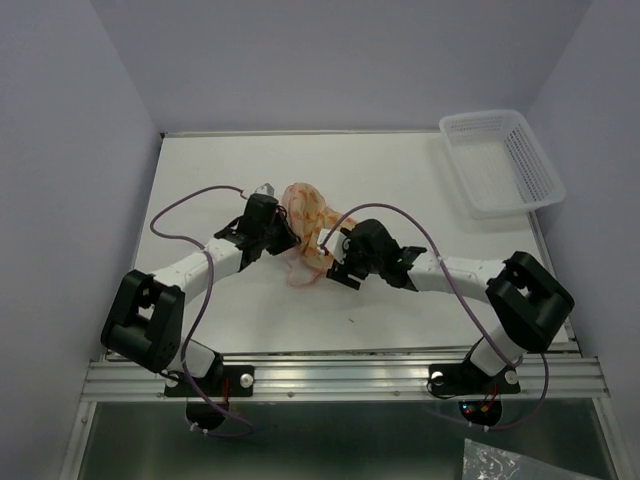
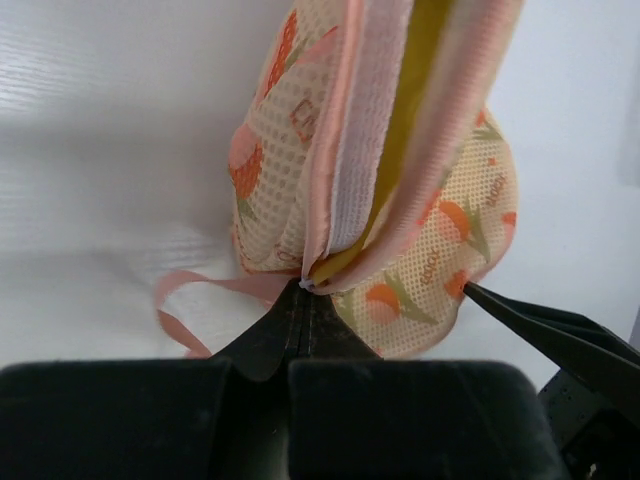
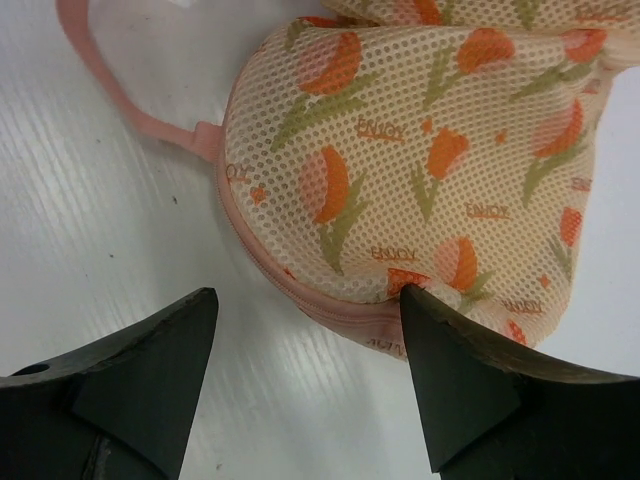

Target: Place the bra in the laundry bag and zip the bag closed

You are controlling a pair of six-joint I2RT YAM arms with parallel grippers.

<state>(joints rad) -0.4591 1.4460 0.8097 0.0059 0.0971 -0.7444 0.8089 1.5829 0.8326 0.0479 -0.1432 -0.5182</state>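
The laundry bag (image 1: 306, 228) lies mid-table between both grippers, cream-peach mesh with an orange tulip print. In the left wrist view the laundry bag (image 2: 440, 240) stands on edge with its zip partly open. The mustard-yellow bra (image 2: 405, 110) shows inside through the gap. My left gripper (image 2: 303, 287) is shut at the low end of the zip opening, pinching the small zip pull there. My right gripper (image 3: 305, 300) is open. Its right fingertip (image 3: 425, 305) presses on the bag's pink zipped rim (image 3: 330, 305), and its left finger rests over bare table. The pink loop (image 3: 110, 80) trails off to the side.
A white plastic lattice basket (image 1: 500, 160) stands at the back right corner. My right gripper's finger (image 2: 545, 325) shows beside the bag in the left wrist view. Grey walls enclose the white table (image 1: 400, 180) on three sides.
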